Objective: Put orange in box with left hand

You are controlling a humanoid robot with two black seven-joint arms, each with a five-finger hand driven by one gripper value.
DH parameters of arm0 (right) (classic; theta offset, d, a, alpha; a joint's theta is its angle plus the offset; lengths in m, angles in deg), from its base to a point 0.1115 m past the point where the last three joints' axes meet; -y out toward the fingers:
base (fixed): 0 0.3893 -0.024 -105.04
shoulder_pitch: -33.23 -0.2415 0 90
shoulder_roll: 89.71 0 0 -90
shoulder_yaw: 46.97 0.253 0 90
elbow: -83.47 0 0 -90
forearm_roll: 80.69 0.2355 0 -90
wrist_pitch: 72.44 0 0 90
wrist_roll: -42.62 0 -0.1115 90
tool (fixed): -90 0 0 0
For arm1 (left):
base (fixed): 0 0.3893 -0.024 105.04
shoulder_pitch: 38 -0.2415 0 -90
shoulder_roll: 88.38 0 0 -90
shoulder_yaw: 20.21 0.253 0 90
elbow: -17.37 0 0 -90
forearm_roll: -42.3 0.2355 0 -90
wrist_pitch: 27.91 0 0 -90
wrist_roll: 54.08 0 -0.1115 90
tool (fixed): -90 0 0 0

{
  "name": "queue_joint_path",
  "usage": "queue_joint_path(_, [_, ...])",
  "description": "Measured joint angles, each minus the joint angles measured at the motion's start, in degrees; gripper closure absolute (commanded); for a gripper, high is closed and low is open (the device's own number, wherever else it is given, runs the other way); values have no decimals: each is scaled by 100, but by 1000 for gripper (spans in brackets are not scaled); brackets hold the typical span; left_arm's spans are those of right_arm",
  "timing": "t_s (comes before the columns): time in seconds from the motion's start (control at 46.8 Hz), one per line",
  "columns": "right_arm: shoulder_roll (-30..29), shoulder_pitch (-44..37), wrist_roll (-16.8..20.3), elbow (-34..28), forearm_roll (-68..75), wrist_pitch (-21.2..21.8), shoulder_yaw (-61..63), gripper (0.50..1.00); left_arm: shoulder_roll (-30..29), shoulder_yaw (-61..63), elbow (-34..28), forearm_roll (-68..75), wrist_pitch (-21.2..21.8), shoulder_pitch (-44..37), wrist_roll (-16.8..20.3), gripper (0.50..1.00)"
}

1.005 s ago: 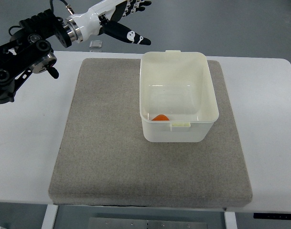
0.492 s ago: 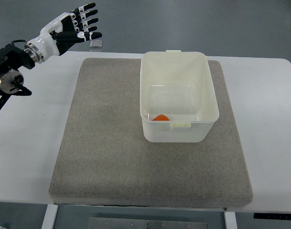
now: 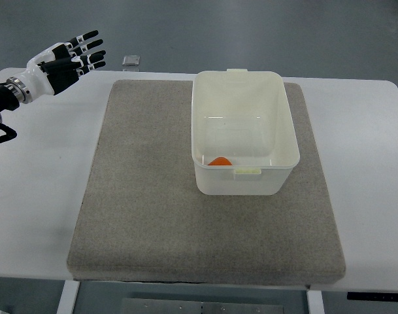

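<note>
Orange fruit (image 3: 219,161) lies inside the cream plastic box (image 3: 244,82), low against its near wall, only partly visible over the rim. That box stands on the grey felt mat (image 3: 146,196), toward the mat's far right, and the mat covers most of the white counter (image 3: 35,196). At the far left corner the left hand (image 3: 58,63) hovers with fingers (image 3: 87,49) spread, holding nothing, well apart from the box.

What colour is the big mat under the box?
The mat is grey, like felt, seen in the top view. The box on it is creamy white.
</note>
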Motion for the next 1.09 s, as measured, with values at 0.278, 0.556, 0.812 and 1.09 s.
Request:
queue_joint_path(0.278, [0, -1, 0, 0, 0, 0, 0, 574, 51, -13, 20, -32, 0, -1, -14, 501])
queue_joint_path(0.556, [0, 3, -1, -70, 16, 12, 13, 574, 114, -23, 30, -32, 0, -38, -11, 501])
queue_joint_path(0.812, [0, -2, -1, -63, -9, 4, 8, 574, 107, -33, 25, -46, 2, -70, -12, 501])
queue_joint_path(1.09, [0, 4, 3, -67, 18, 3, 7, 574, 110, -33, 22, -77, 2, -114, -21, 501])
